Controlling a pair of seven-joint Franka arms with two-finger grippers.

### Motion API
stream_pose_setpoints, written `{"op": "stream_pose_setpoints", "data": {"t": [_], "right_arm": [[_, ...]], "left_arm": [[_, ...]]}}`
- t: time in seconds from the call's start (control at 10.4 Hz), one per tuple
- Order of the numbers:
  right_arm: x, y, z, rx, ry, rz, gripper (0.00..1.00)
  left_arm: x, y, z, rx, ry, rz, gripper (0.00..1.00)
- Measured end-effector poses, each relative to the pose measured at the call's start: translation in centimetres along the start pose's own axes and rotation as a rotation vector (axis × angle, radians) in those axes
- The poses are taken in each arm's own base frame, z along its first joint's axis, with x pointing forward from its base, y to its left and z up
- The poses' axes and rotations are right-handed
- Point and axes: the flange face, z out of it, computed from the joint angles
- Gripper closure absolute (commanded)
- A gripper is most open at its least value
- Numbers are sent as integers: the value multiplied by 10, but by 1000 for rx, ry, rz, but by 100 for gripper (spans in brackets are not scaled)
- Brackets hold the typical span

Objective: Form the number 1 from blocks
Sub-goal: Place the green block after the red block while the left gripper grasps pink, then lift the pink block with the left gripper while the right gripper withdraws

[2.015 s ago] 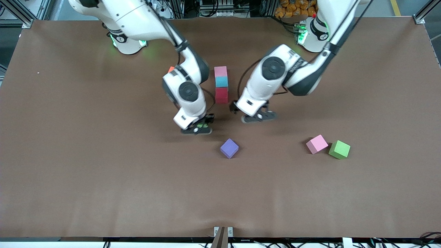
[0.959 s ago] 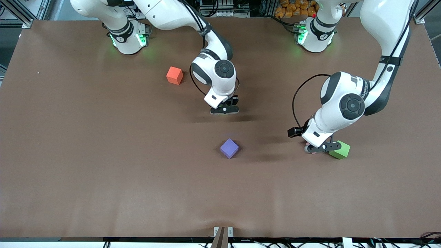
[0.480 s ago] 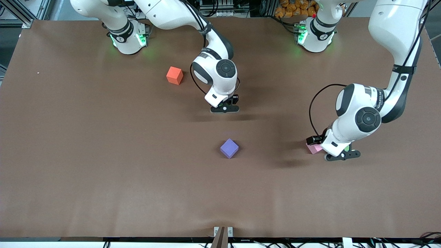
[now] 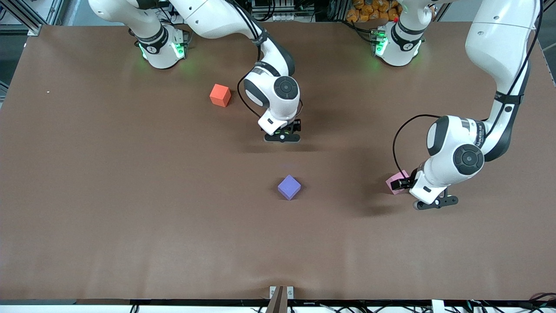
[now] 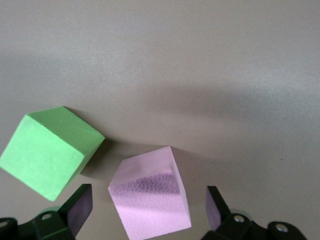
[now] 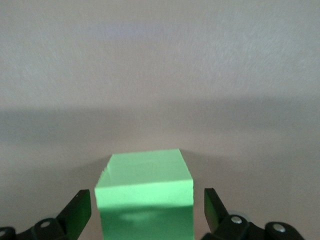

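The left gripper [image 4: 434,202] hangs low over the pink cube [image 5: 150,202] with its fingers spread wide; the cube sits on the table [image 4: 130,243] in the gap between them, touching neither. A green cube [image 5: 47,150] lies just beside it, outside one finger and hidden under the arm in the front view. Reading the front view as a clock face, the pink cube lies at three o'clock from the purple cube [image 4: 289,187]. Half a second ago this gripper covered more of the pink cube; two seconds ago it was at mid-table and both cubes lay in plain sight. The purple cube has not moved. At twelve o'clock from it the right gripper [image 4: 282,137] is down at the table, fingers apart around the other green cube [image 6: 144,192], with a gap showing on each side; it has barely shifted in the last second. Two seconds ago a pink, light blue and red row showed at twelve o'clock from here; the right arm now covers that spot. The orange cube [image 4: 220,95], then nearly hidden, now shows whole at ten o'clock from the right gripper
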Motion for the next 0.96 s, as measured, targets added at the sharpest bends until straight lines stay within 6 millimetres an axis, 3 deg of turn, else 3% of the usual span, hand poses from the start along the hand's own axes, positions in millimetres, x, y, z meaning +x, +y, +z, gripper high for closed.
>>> {"op": "stream_pose_setpoints", "data": {"t": [0.19, 0.29, 0.48, 0.77, 0.86, 0.96], "right_arm": [[37, 21, -38, 39, 30, 63, 0], [61, 44, -61, 51, 37, 109, 0], [115, 103, -98, 73, 53, 177, 0], [183, 210, -113, 70, 30, 154, 0], [200, 247, -119, 68, 22, 135, 0], [212, 280, -126, 63, 14, 109, 0]], "left_arm": [[2, -6, 6, 2, -8, -24, 0], [2, -8, 9, 3, -14, -29, 0], [1, -9, 19, 4, -30, -46, 0], [0, -9, 33, 3, -45, -71, 0], [0, -9, 39, 0, -46, -72, 26], [0, -9, 45, -1, -51, -72, 33]]}}
